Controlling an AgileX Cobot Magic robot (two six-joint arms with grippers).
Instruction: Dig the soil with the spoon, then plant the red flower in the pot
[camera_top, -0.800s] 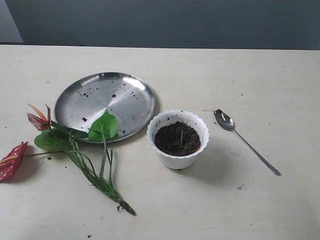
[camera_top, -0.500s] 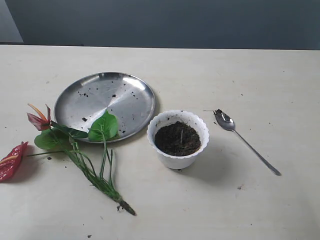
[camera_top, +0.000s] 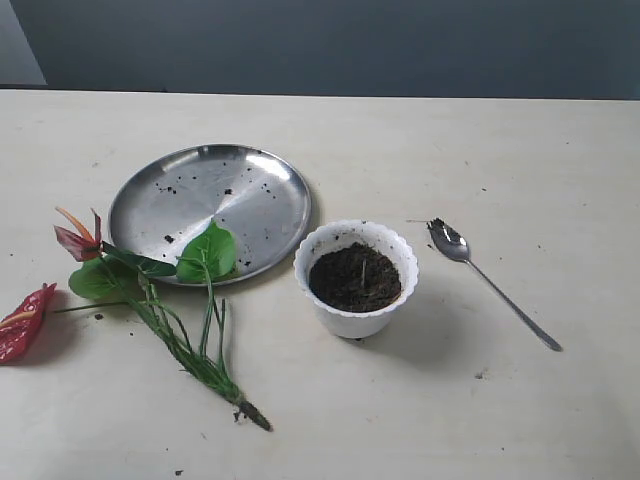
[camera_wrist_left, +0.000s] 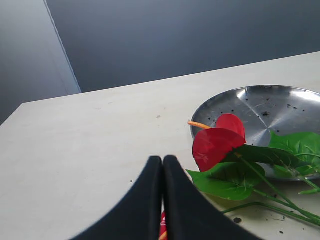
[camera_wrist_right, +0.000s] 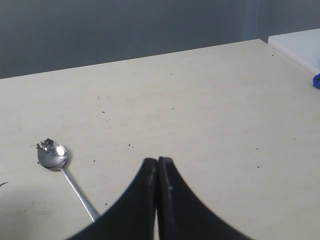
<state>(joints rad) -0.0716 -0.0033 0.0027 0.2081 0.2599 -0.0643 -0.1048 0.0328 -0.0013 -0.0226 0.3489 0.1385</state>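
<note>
Steel spoon (camera_top: 490, 281) lies untouched right of pot (camera_top: 356, 277); both grippers clenched empty. Right gripper (camera_wrist_right: 157, 165) should open, pinch mid-handle, then scoop soil (camera_top: 355, 277).

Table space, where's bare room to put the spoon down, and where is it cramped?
Free: the strip beyond the plate and pot, and the near edge right of the stems. Cramped: the left, where the red flower overlaps the plate. The spoon lies right of the pot.

Soil-flecked steel plate (camera_top: 210, 205) on table (camera_top: 520, 150)
</note>
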